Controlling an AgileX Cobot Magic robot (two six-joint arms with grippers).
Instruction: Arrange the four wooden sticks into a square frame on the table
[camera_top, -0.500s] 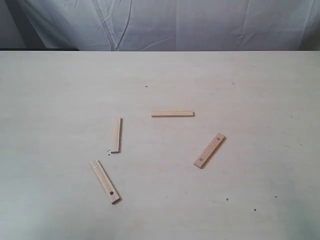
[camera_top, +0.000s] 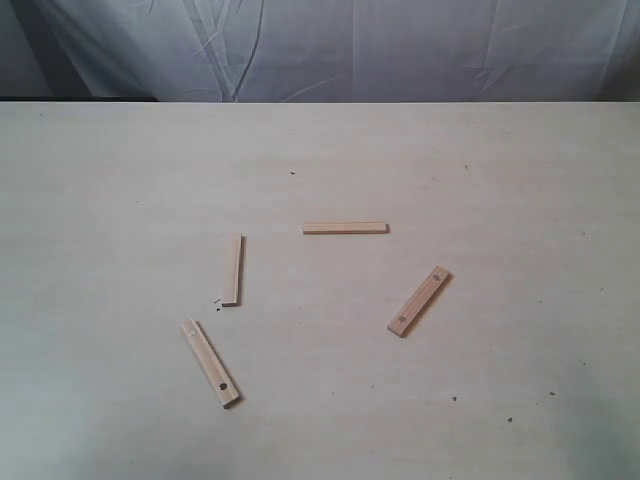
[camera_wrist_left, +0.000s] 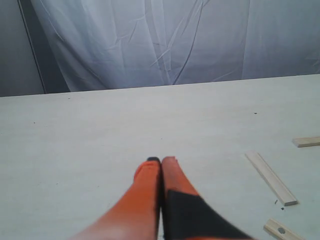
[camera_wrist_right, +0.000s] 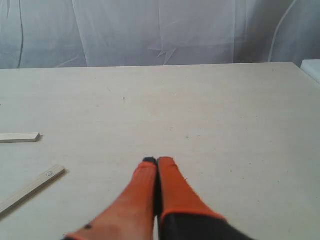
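Observation:
Four pale wooden sticks lie apart on the cream table (camera_top: 520, 180). A plain stick (camera_top: 345, 228) lies level at the middle. Another plain stick (camera_top: 233, 269) stands nearly upright left of it. A holed stick (camera_top: 210, 362) lies slanted at the lower left, and a second holed stick (camera_top: 419, 301) slants at the right. No square frame is formed. Neither arm shows in the exterior view. My left gripper (camera_wrist_left: 160, 161) is shut and empty above bare table, with the sticks (camera_wrist_left: 270, 177) off to one side. My right gripper (camera_wrist_right: 157, 161) is shut and empty too, apart from a holed stick (camera_wrist_right: 31, 189).
A creased white cloth (camera_top: 330, 45) hangs behind the table's far edge. Tiny dark specks dot the tabletop, one (camera_top: 292, 172) near the middle. A table corner (camera_wrist_right: 295, 64) shows in the right wrist view.

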